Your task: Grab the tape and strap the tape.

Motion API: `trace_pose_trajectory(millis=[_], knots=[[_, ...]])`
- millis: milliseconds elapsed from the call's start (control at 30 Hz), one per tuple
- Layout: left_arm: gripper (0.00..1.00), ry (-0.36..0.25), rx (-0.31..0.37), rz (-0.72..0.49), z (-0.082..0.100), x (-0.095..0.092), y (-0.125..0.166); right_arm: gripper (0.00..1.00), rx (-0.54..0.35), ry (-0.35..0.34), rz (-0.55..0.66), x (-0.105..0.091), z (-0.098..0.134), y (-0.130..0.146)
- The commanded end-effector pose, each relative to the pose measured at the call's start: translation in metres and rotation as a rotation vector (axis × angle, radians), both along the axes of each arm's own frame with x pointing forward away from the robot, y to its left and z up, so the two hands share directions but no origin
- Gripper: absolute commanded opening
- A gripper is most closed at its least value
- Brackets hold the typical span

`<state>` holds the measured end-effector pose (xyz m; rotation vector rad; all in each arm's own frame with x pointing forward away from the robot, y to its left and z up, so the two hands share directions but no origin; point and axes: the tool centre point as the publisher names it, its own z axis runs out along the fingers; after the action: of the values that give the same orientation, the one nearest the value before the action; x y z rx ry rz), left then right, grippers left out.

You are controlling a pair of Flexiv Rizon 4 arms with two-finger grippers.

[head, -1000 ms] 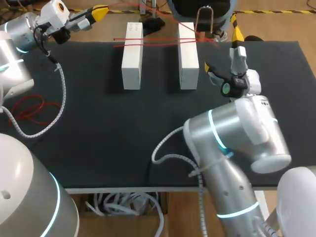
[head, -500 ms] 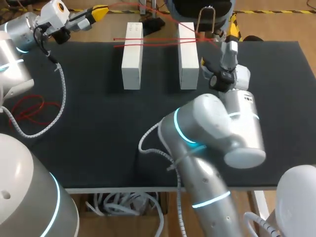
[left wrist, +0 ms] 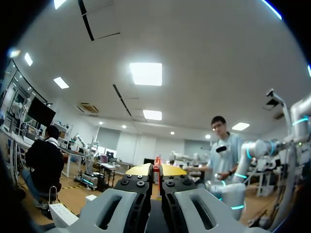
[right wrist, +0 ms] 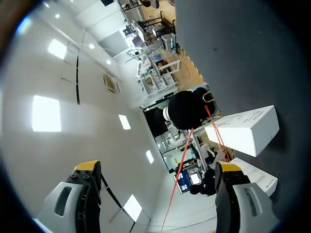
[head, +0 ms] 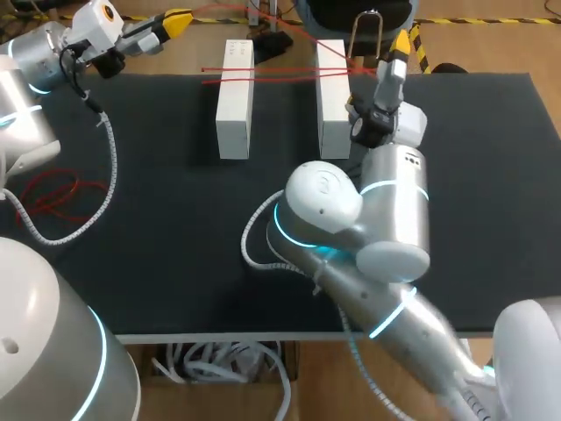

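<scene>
**Red tape strung over two boxes: one end pinched, the other end effector open beside it**

Head view: a white box (head: 235, 96) and a second white box (head: 333, 96) stand side by side, apart, on the far part of the black worktop (head: 175, 246). The red tape (head: 272, 72) runs across both tops. The boxes seem to serve as supports that lift the strands off the surface, so fingers can get round them. The left end effector (head: 175, 19) sits off the far left corner, with a strand leading from it toward the boxes. The right end effector (head: 396, 48) is just beside the second white box's far end, near the tape.

Left wrist view: this settles what the overhead angle cannot. The left end effector (left wrist: 155, 169) has its yellow tips pressed together on a sliver of red tape (left wrist: 156, 162), probably to anchor that end.

Right wrist view: the right end effector (right wrist: 158, 167) has its fingers spread wide, touching nothing. A red tape (right wrist: 182, 165) strand runs ahead between them, so the grab looks not yet made.
</scene>
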<state>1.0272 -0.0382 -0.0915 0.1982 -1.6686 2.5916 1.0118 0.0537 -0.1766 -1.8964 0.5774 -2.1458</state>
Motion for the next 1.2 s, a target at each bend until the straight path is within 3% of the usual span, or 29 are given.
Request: trace_pose_trajectory(millis=[33, 1200], knots=[[0.00, -0.001, -0.001, -0.001, 0.000, 0.000, 0.000, 1.00, 0.014, 0.071, -0.118, 0.006, 0.007, 0.004], [0.00, -0.001, -0.001, -0.001, 0.000, 0.000, 0.000, 1.00, -0.076, 0.086, -0.052, 0.019, 0.011, 0.009]])
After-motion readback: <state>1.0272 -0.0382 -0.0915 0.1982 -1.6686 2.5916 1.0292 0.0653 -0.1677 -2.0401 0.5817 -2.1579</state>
